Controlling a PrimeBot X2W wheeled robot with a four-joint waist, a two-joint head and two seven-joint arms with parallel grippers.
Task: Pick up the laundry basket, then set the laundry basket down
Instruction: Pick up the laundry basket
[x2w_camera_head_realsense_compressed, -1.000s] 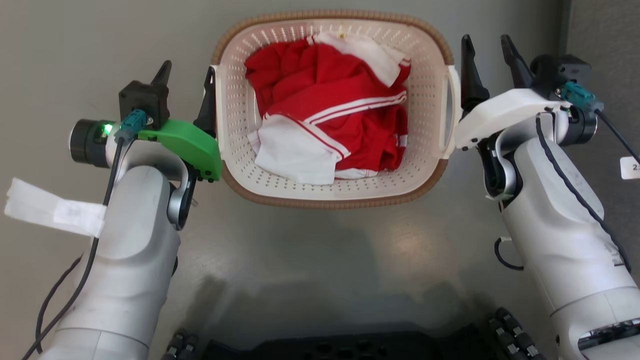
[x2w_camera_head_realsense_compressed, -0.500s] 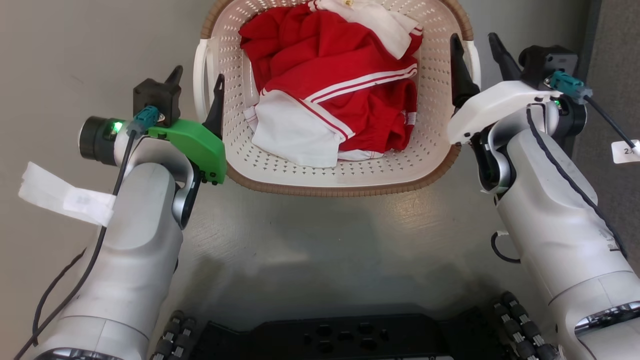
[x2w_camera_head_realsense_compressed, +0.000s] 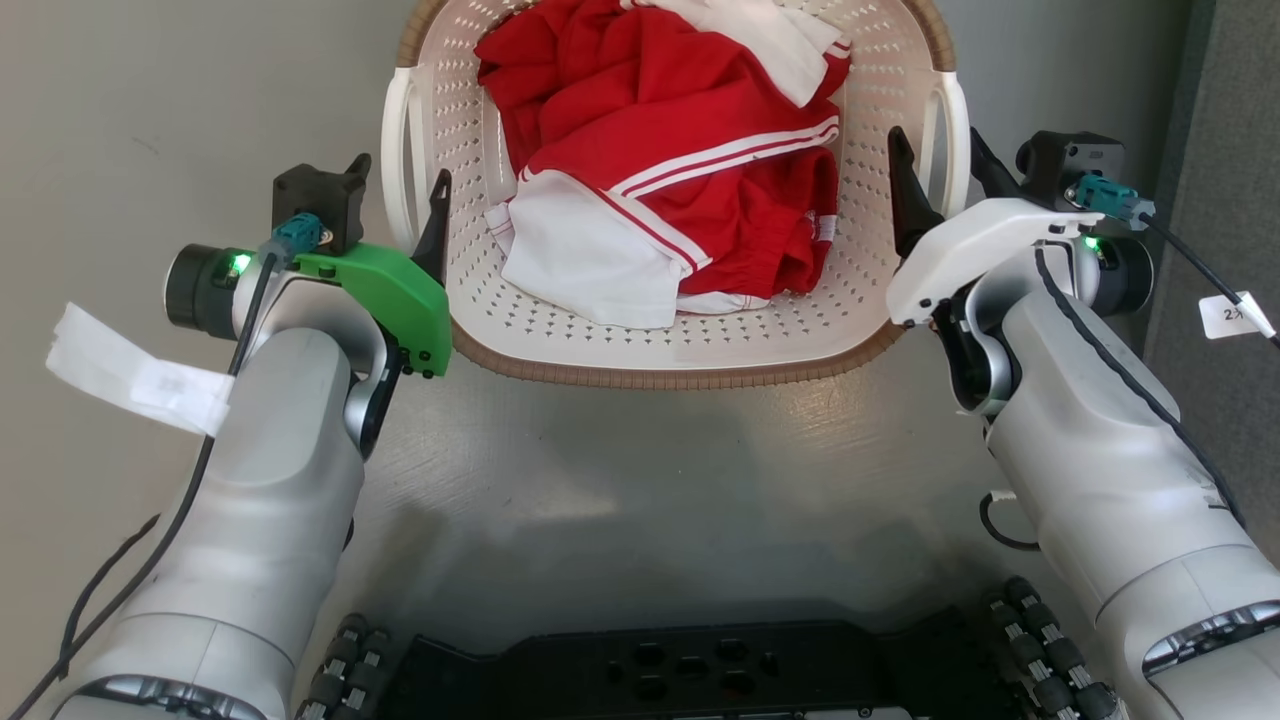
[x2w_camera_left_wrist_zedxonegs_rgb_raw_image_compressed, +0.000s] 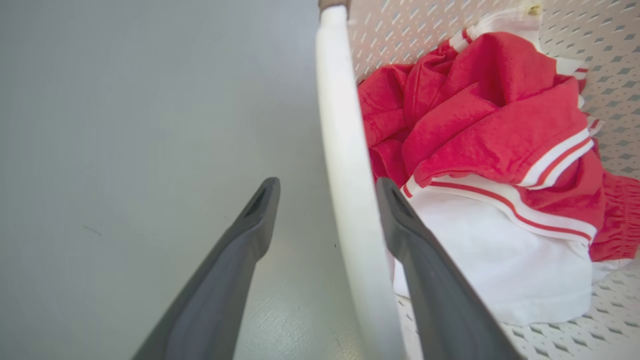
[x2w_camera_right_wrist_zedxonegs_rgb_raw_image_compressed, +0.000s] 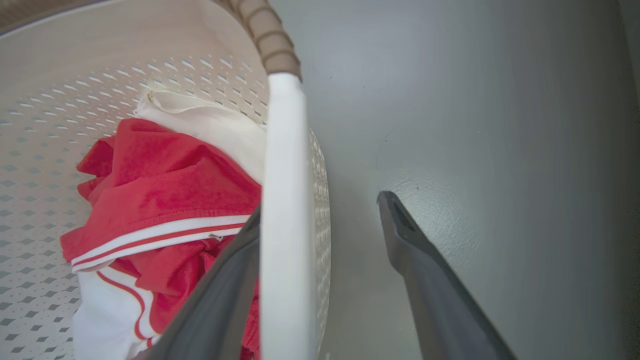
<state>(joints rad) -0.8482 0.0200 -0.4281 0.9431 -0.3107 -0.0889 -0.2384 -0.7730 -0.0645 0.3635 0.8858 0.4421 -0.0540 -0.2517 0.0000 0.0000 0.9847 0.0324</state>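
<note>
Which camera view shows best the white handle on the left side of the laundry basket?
The left wrist view: the left handle runs close and large between the open fingers of the left gripper. The head view shows it small, from above. The right wrist view shows the right handle instead.

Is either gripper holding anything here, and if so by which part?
Nothing is held. Both stand open: left gripper astride the left handle, right gripper astride the right handle of the laundry basket.

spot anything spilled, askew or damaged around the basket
Nothing stands out. The laundry basket looks intact, the red-and-white clothes lie bunched inside it, none over the visible rim, and the left tool and right tool each straddle a white handle, open.
</note>
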